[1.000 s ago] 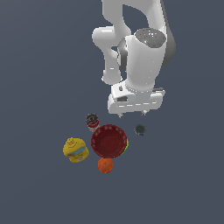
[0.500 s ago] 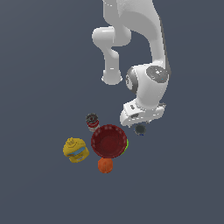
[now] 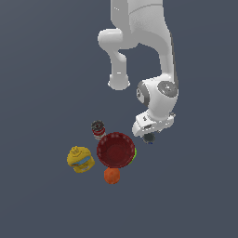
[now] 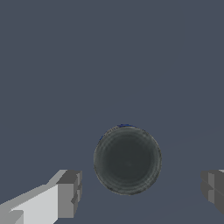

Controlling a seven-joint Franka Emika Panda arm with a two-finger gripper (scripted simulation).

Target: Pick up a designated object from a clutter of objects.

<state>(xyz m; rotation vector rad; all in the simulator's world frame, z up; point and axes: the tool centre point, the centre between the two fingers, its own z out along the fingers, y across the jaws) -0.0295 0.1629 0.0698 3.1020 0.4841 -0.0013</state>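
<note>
Hovering low over the small dark can (image 3: pixel 148 138), the end effector (image 3: pixel 149 133) has its jaws spread wide and holds nothing. In the wrist view the can (image 4: pixel 127 160) shows as a dark round top with a greyish rim and a sliver of blue at one edge, lying between the two grey fingertips (image 4: pixel 70 194), with bare gaps on both sides, so neither pad touches it. The can sits on the flat grey floor (image 3: pixel 195 186), directly beneath the end effector, partly hidden by it in the exterior view.

Just beside the end effector, toward the exterior view's left, lies the dark red ribbed bowl (image 3: pixel 115 149), close to the can but apart from it. A sliver of yellow-green (image 3: pixel 135 153) peeks out at the bowl's rim on the side nearer the end effector; what it belongs to cannot be told. Farther from the end effector, past the bowl, stands the red-and-white can (image 3: pixel 98 129) with its dark top, and farther still the yellow container (image 3: pixel 80 159) with a blue band. The orange ball (image 3: pixel 111 175) rests against the bowl's near edge, well apart from the end effector.
</note>
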